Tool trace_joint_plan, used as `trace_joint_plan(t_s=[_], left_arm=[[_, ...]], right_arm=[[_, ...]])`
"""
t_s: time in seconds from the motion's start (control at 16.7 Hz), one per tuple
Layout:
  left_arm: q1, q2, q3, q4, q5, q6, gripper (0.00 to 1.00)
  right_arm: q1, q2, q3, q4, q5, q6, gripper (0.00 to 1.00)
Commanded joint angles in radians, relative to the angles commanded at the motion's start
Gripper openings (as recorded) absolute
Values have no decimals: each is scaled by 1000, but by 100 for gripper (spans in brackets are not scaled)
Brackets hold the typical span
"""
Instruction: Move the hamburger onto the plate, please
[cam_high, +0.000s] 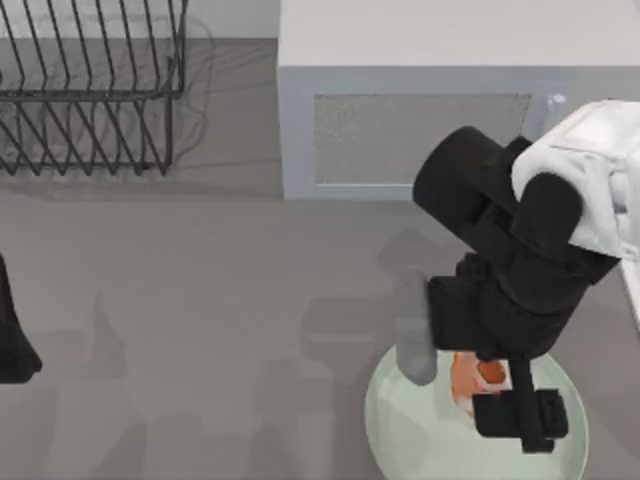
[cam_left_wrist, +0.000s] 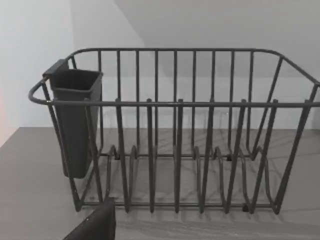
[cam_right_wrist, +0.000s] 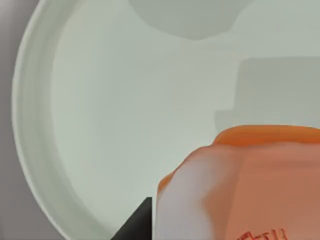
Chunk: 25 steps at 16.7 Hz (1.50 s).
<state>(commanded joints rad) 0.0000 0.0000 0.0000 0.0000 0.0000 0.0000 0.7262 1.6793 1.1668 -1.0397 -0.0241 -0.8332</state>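
The pale mint-green plate (cam_high: 420, 440) lies at the table's front right, cut off by the top view's lower edge. My right gripper (cam_high: 482, 388) hangs over the plate's far part, shut on the hamburger (cam_high: 465, 380), whose orange-red and whitish parts show beside the black arm. In the right wrist view the hamburger (cam_right_wrist: 240, 185) sits very close, above the plate's smooth surface (cam_right_wrist: 100, 125), with one dark fingertip (cam_right_wrist: 140, 225) beside it. Whether the hamburger touches the plate is hidden. My left arm (cam_high: 15, 345) is parked at the left edge.
A dark wire dish rack (cam_high: 90, 90) stands at the back left, and in the left wrist view the rack (cam_left_wrist: 175, 135) carries a grey cutlery cup (cam_left_wrist: 75, 120). A white microwave (cam_high: 430, 100) stands at the back, right of centre.
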Motion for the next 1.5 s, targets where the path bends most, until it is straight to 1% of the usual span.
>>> trace_joint_plan(t_s=[0.24,0.6,0.84,1.5], left_arm=[[0,0,0,0,0,0,100],[0,0,0,0,0,0,100],[0,0,0,0,0,0,100],[0,0,0,0,0,0,100]], right_arm=[[-4,3,-19,15,0,4,0],[3,60,-117,178,0,5,0],[3,62,-119,181,0,4,0],[3,62,-119,181,0,4,83]])
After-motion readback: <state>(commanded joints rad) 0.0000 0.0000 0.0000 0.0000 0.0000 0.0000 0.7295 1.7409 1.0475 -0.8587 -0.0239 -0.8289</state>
